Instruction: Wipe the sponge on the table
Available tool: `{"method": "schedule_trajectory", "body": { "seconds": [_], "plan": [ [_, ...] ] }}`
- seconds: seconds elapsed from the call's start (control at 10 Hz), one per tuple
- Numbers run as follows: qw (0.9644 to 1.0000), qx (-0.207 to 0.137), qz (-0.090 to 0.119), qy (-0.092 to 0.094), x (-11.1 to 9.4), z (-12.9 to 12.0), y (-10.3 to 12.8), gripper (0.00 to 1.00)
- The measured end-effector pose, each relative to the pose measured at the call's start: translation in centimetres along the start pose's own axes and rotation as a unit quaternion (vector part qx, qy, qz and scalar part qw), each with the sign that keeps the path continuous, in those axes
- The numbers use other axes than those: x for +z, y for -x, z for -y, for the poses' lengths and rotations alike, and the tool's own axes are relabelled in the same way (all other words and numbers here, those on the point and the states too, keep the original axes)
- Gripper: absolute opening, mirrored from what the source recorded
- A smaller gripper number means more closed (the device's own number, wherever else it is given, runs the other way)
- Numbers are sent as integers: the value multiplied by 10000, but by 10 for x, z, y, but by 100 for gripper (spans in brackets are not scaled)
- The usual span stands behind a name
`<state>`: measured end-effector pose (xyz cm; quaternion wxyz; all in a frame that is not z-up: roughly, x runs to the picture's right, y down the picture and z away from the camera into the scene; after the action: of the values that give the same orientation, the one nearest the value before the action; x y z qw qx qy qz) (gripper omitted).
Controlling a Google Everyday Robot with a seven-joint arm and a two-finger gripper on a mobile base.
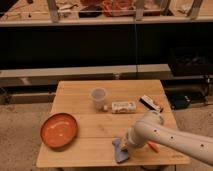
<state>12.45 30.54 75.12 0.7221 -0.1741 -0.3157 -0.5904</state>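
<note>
The gripper (128, 144) is down at the near edge of the table (90, 150), at the end of the white arm (172, 142) that reaches in from the lower right. It bears on the sponge (120, 154). Whether it is clamped on the pad or only pressing it cannot be told, since the wrist hides the contact.

The sponge lies flat under and just in front of the gripper, pale blue. Its long axis seems to run from the far side toward the table's near edge, slanting a little. Its near end sticks out below the gripper and its far end is partly covered.

Just beside the gripper, on the arm's side, a small orange item (153, 146) lies on the wood. Beyond the gripper are a white bottle lying on its side and, left of that, a clear cup (99, 97). A black-and-white block (150, 103) sits further right. Well off to the gripper's left rests an orange bowl (59, 131). Behind the table runs a long grey shelf (75, 75).
</note>
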Motion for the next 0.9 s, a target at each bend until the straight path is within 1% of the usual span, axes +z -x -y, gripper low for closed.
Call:
{"method": "schedule_trajectory", "body": {
  "seconds": [0.1,0.3,0.4,0.6,0.7,0.9],
  "plan": [
    [9999,139,-49,28,-3,-11,-13,0],
    [9995,300,-76,83,-3,-21,-29,0],
    [9991,369,-114,148,-4,-25,-45,0],
    [9990,367,-178,170,-6,-21,-66,0],
    [9991,329,-218,153,-8,-13,-83,0],
    [9994,265,-223,79,-7,-2,-96,0]
  ]
}}
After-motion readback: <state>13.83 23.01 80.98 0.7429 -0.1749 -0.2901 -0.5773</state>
